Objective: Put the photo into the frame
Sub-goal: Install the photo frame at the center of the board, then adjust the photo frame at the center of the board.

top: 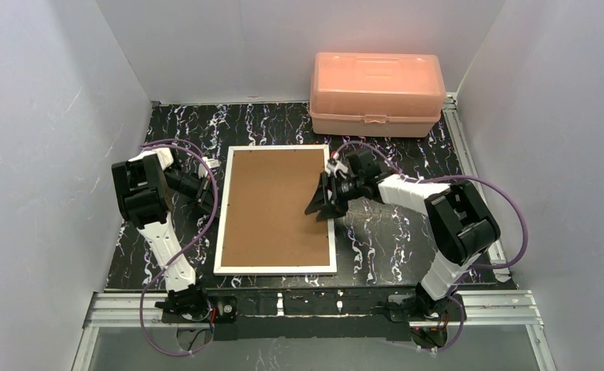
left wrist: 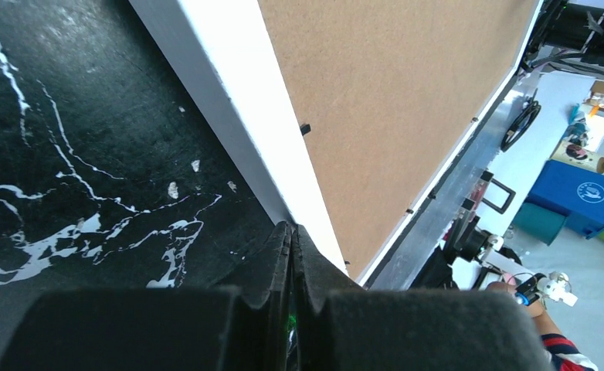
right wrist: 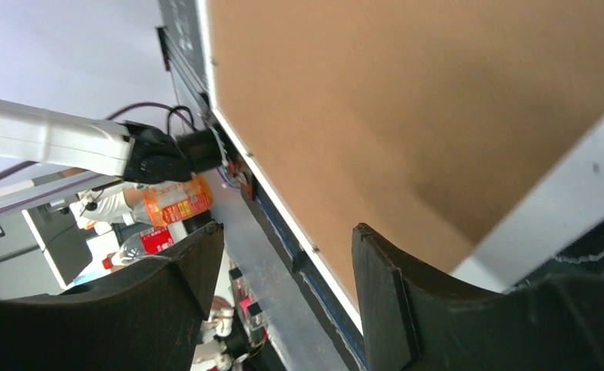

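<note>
Plain pale grey walls (top: 44, 154) close the table in on its left, far and right sides, meeting at the two far corners. The tabletop (top: 407, 232) is black, veined with white and faint purple marbling. Aluminium rails (top: 322, 305) run along its near edge and up its right edge. The light is soft and even, casting no hard shadows. In the left wrist view, a bright room lies past the table's edge, with a pale floor (left wrist: 602, 267) and a blue box (left wrist: 585, 193) bearing a round white mark.
</note>
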Controlling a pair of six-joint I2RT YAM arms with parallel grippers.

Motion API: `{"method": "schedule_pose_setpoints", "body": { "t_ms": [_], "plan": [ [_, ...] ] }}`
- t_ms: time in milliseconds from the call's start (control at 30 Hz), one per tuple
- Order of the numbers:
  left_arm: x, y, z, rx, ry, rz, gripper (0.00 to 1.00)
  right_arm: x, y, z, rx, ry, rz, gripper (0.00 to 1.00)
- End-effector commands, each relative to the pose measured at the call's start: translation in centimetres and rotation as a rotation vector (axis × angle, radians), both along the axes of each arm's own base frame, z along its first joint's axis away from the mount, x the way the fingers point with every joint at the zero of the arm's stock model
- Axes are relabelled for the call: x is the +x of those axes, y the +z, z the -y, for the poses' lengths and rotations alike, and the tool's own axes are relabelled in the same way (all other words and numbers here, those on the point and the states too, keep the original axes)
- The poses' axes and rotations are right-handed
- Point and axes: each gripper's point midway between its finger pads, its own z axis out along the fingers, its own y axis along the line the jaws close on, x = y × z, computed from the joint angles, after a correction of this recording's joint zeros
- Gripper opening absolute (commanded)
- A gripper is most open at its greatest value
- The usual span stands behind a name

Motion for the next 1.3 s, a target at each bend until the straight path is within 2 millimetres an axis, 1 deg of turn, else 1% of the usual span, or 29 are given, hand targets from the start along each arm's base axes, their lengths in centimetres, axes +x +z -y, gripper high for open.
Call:
{"method": "schedule_pose_setpoints", "body": {
  "t_ms": [0,100,167,233,300,367,467,500,533,633,667,733,767,833,967,1033,1100,1133,1167,1267],
  "plan": [
    [0.8,0.8,-0.6,0.019,-0.022,0.057,0.0,2.0,5.3,-0.2,0.088,0.024,0.127,0.7],
    [0.6,0.9,-0.5,0.014,-0.023,0.056,0.0,0.7,3.2,1.2,0.02,0.024,0.096,0.7],
    [0.4,0.8,-0.5,0.012,-0.031,0.055,0.0,-0.1,1.4,2.3,-0.048,0.016,0.088,0.7],
    [0.1,0.8,-0.5,0.008,-0.042,0.052,0.0,-0.2,-0.2,3.7,-0.128,-0.003,0.105,0.75],
    [-0.1,1.0,-0.8,0.004,-0.066,0.065,0.0,0.7,-1.3,5.4,-0.225,-0.046,0.146,0.8],
    [-0.1,1.5,-1.6,0.005,-0.084,0.085,0.0,2.2,-1.0,6.1,-0.258,-0.095,0.211,0.85],
    [-0.3,2.2,-3.4,0.026,-0.133,0.11,0.0,4.2,-0.2,5.7,-0.252,-0.134,0.277,0.91],
    [-0.5,2.3,-3.9,0.046,-0.163,0.128,0.0,4.8,-0.4,5.7,-0.26,-0.139,0.289,0.92],
    [-0.7,1.9,-4.5,0.075,-0.197,0.149,0.0,5.5,-0.4,5.4,-0.258,-0.147,0.303,0.94],
    [-1.9,0.8,-5.0,0.116,-0.263,0.197,0.0,7.7,-1.0,4.0,-0.217,-0.175,0.315,0.96],
    [-2.3,0.4,-4.9,0.123,-0.277,0.201,0.0,8.2,-1.4,3.5,-0.203,-0.182,0.306,0.96],
    [-3.0,-0.4,-4.7,0.136,-0.297,0.197,0.0,9.7,-1.6,2.4,-0.176,-0.192,0.308,0.96],
    [-3.3,-0.8,-4.4,0.136,-0.308,0.197,0.0,10.2,-2.2,2.0,-0.18,-0.191,0.299,0.96],
    [-4.1,-1.5,-3.8,0.139,-0.341,0.198,0.0,11.6,-1.9,0.8,-0.165,-0.188,0.333,0.96],
    [-5.2,-1.9,-2.5,0.135,-0.409,0.227,0.0,13.5,-1.3,-1.9,-0.139,-0.156,0.365,0.96],
    [-5.6,-2.0,-2.1,0.127,-0.44,0.229,0.0,14.3,-0.9,-3.8,-0.118,-0.134,0.381,0.95],
    [-6.1,-2.0,-1.8,0.114,-0.468,0.221,0.0,15.1,-0.3,-6.1,-0.082,-0.103,0.398,0.95],
    [-6.4,-1.9,-1.7,0.108,-0.48,0.216,0.0,15.2,-0.3,-7.2,-0.08,-0.081,0.389,0.95],
    [-6.6,-1.8,-1.6,0.104,-0.491,0.211,0.0,15.8,0.3,-8.6,-0.062,-0.065,0.404,0.95],
    [-7.1,-1.7,-1.5,0.094,-0.517,0.207,0.0,16.8,0.2,-12.2,-0.031,-0.021,0.417,0.95]
  ]
}}
